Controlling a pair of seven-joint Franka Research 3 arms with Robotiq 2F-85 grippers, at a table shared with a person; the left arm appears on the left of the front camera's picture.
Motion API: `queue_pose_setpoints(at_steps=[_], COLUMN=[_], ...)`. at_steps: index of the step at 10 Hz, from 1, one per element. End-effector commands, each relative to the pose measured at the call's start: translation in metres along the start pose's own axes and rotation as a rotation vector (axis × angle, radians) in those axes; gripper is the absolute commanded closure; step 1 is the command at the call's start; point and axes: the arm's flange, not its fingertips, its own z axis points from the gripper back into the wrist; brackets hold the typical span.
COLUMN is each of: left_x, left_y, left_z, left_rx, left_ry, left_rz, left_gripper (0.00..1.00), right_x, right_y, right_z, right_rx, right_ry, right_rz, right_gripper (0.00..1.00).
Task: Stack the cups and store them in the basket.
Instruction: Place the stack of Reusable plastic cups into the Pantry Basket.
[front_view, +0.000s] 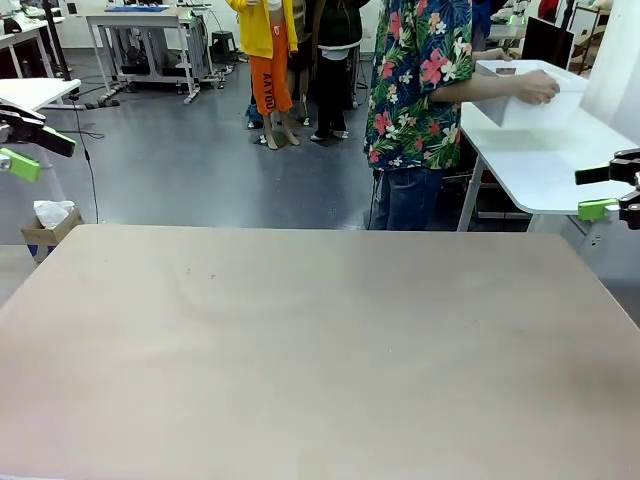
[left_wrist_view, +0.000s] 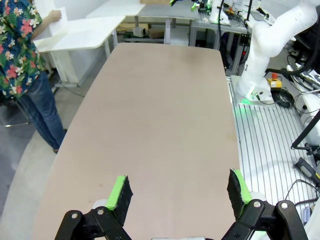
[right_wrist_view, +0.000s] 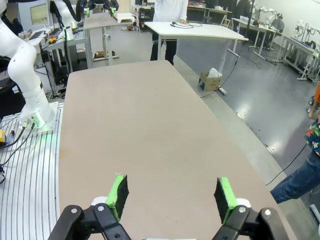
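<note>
A bare tan tabletop (front_view: 320, 350) fronts a grey-floored lab. Beyond it, the person's hand (front_view: 537, 86) holds the white rectangular basket (front_view: 525, 95) on a side table (front_view: 545, 160). Left end effector (left_wrist_view: 180, 192) and right end effector (right_wrist_view: 171, 195) gape wide, empty.

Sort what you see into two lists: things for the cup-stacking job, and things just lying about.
For the job:
- white basket, in the person's hands at the side table
- left gripper, open
- right gripper, open
- brown table

Just lying about:
- cardboard box on the floor
</note>
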Motion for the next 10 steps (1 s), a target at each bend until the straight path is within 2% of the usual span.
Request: queue_pose_setpoints(at_steps=[1, 10], left_x=[0.0030, 0.0030], left_y=[-0.0011, -0.0011], left_z=[-0.0002, -0.0002], left_rx=[-0.003, -0.003], left_ry=[-0.012, -0.012], left_rz=[0.009, 0.009], left_gripper=[0.00, 0.00], right_x=[0.0019, 0.0019], right_y=[-0.0026, -0.0026], right_z=[-0.0009, -0.0009], right_rx=[-0.012, -0.012], right_ry=[-0.016, -0.016], right_rz=[0.009, 0.009], right_gripper=[0.08, 0.08])
